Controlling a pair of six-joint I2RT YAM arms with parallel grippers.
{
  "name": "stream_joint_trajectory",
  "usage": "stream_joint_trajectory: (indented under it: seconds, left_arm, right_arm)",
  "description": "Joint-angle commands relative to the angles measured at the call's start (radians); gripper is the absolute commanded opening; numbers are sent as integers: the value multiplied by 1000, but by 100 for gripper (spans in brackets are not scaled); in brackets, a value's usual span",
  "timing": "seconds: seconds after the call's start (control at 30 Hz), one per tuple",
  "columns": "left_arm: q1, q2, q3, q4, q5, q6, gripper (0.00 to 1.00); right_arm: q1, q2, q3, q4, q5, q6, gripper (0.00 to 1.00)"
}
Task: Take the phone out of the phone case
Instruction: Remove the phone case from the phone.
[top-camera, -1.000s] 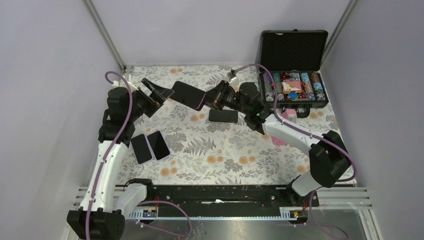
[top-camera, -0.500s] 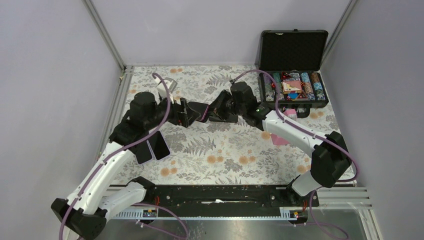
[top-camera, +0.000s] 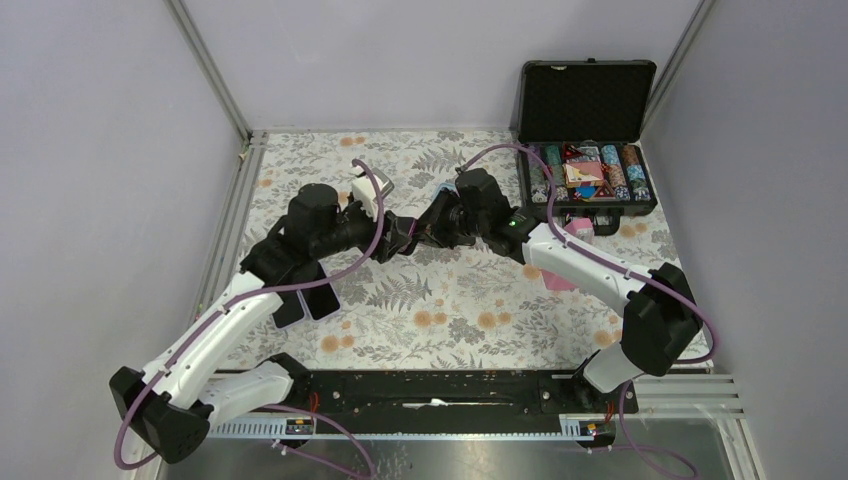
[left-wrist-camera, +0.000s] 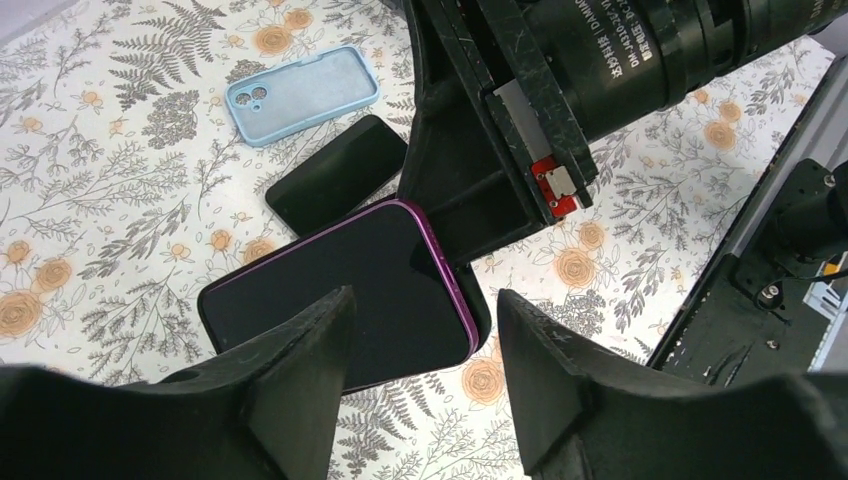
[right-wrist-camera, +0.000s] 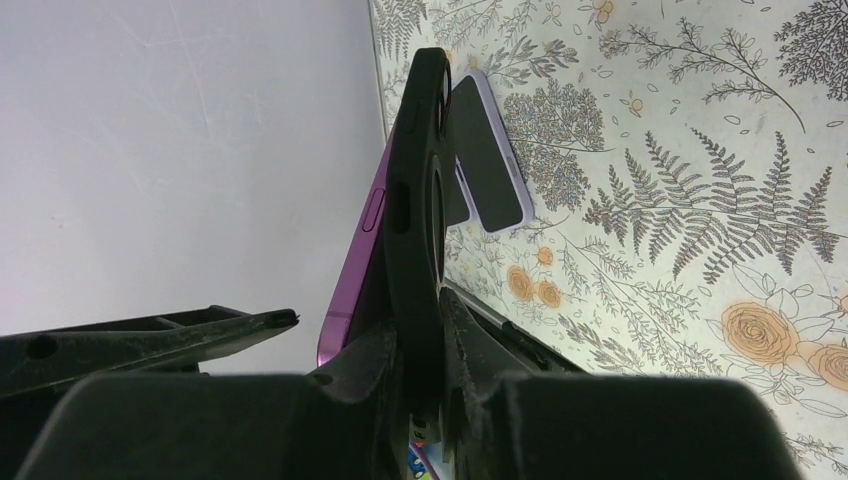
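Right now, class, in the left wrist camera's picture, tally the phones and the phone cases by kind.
Phones: 2 (purple phone, black phone)
Phone cases: 2 (light blue case, black case behind the purple phone)
Total: 4

**Quick rundown of the surfaces in this setup**

The phone (left-wrist-camera: 340, 290) has a glossy black glass front and a purple rim with a satin, metal-ish sheen. The phone case (right-wrist-camera: 415, 200) is matt black and looks like soft, rubbery plastic. The fingers of the left gripper (left-wrist-camera: 422, 300) are matt black plastic, faintly grainy, and the right gripper (right-wrist-camera: 425, 370) is the same stuff. The light blue case (left-wrist-camera: 302, 95) is smooth and matt, kinda silicone-looking. The table cover (left-wrist-camera: 100, 200) is a flat floral print with no shine; cloth or paper, can't tell. The left arm's shell (top-camera: 215, 330) is glossy white plastic, the side rail (top-camera: 238, 200) is dull silver metal, and the carry case lid (top-camera: 587, 100) is lined with black foam.
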Motion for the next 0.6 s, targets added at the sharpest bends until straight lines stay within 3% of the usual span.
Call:
stream_joint_trajectory:
  seconds: [0.0, 0.1, 0.3, 0.43, 0.57]
  left_arm:
    - [-14, 4, -21, 75, -10, 70, 52]
    - [-42, 12, -35, 88, -55, 93, 50]
    - [-56, 54, -20, 73, -80, 47, 57]
    - [-80, 68, -25, 73, -260, 43, 45]
    - [-80, 48, -31, 82, -296, 60, 36]
  right_arm:
    - [12, -21, 40, 59, 13, 5, 0]
    - [13, -20, 38, 64, 12, 15, 0]
    - [14, -17, 38, 65, 15, 20, 0]
    - [14, -19, 34, 63, 19, 20, 0]
    - [15, -23, 26, 55, 24, 17, 0]
